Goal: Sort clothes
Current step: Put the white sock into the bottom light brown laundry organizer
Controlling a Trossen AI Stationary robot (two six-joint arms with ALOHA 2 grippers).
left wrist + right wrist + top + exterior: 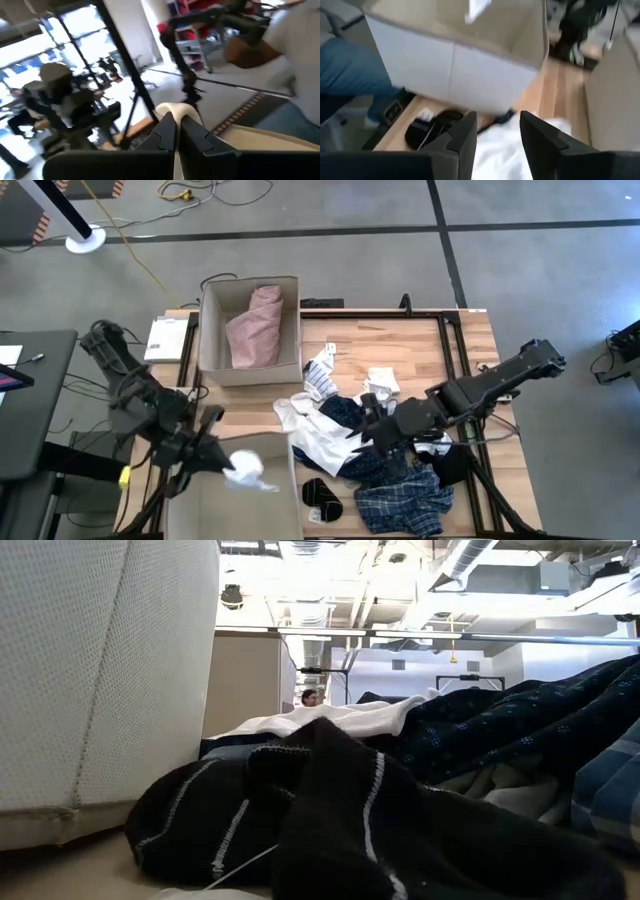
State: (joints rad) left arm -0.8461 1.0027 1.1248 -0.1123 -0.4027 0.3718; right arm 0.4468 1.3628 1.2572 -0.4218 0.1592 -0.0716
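My left gripper (222,460) is shut on a small white garment (246,468) over the open near box (200,505) at the table's near left. My right gripper (497,132) stands open, slanting down over the pile of clothes (370,450) in the table's middle, with a white garment (505,152) under its fingers and nothing between them. The pile holds white, navy dotted (345,413) and blue plaid (405,502) pieces. Black socks (320,498) lie on the table beside the pile. A pink garment (257,325) lies in the far box (210,330). My left gripper pinches the white garment's bunched part (175,109) between its two shut fingers, at their free ends. The fingers lie about level and come from the table's left. The garment (246,468) hangs bunched beside the fingertips, lifted clear over the near box's opening.
The near box's wall (100,680) stands close to the black socks (330,810). A blue-white striped piece (320,380) and a small white one (383,380) lie at the pile's far side. A dark frame (450,320) runs along the table's far and right edges.
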